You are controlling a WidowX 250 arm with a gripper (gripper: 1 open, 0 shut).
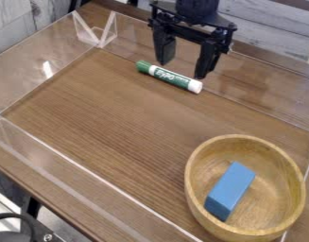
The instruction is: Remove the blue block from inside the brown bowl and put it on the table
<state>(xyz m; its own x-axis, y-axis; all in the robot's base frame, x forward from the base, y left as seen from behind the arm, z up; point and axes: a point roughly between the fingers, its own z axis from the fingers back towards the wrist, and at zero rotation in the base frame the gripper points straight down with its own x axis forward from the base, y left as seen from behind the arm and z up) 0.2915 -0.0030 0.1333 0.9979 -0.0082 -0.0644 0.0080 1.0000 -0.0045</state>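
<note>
The blue block (230,190) lies inside the brown bowl (284,168), which sits on the table (106,118) at the lower right. My gripper (184,65) hangs at the far side of the table, pointing down, its black fingers (162,50) spread open with nothing between them. It is well away from the bowl, up and to the left of it in the picture, just above the marker.
A green-and-white marker (168,76) lies on the table beneath the gripper. Low clear acrylic walls (43,68) ring the tabletop. A clear folded stand (96,30) sits at the back left.
</note>
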